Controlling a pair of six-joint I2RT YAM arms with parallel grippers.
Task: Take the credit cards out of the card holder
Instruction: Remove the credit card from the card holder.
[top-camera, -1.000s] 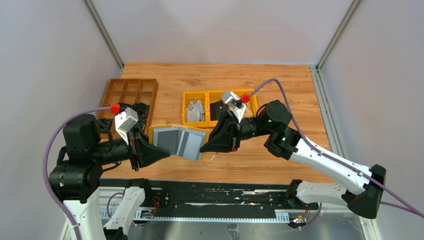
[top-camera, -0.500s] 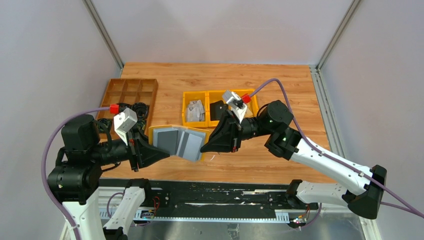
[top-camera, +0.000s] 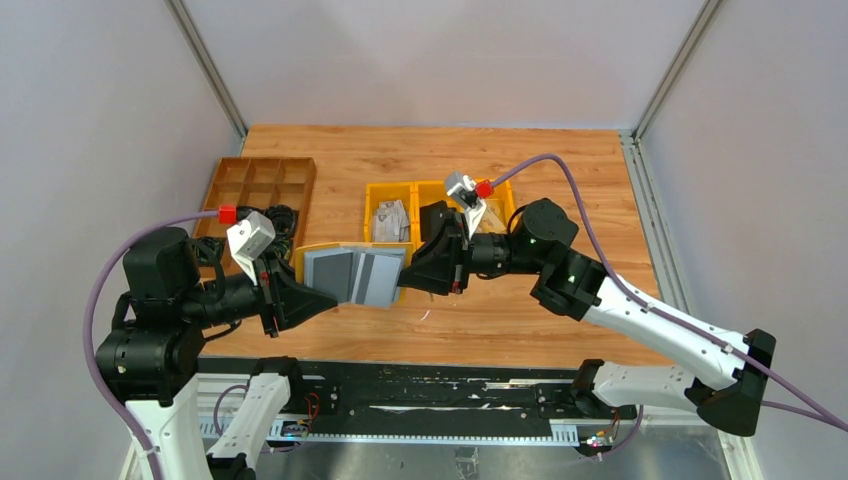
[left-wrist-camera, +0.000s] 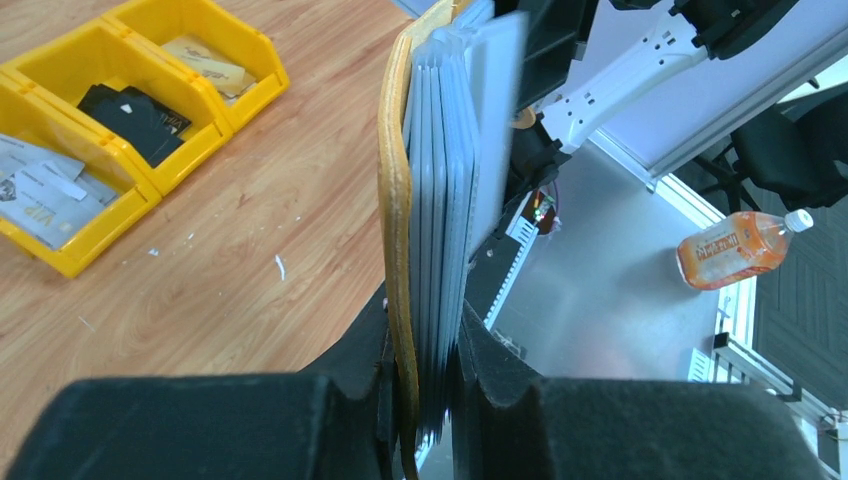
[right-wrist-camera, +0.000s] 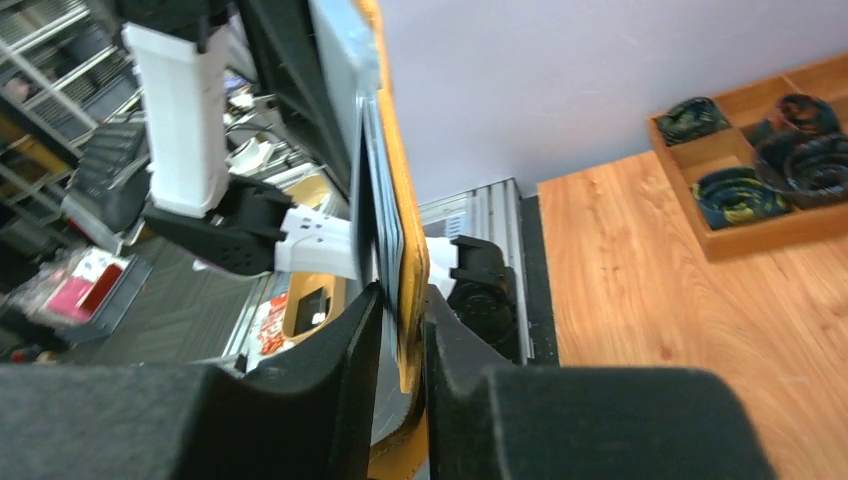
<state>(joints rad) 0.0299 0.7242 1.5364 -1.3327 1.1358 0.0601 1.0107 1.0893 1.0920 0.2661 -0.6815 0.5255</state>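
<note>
The mustard-yellow card holder hangs spread open in the air over the table's near edge, grey inner leaves facing up. My left gripper is shut on its left half and my right gripper has loosened around its right half. The left wrist view shows the yellow cover and stacked grey leaves pinched in the left gripper. The right gripper is loosely around the yellow edge. I cannot tell cards from lining inside. Grey credit cards and a black one lie in the yellow bins.
A row of yellow bins sits mid-table just behind the right gripper. A brown compartment tray stands at the back left, with dark coiled items in its near cells. The metal rail of the arm bases runs below the holder.
The right gripper has drawn back a little toward the bins, and the card holder still lies between the two grippers. The left arm has barely moved.
</note>
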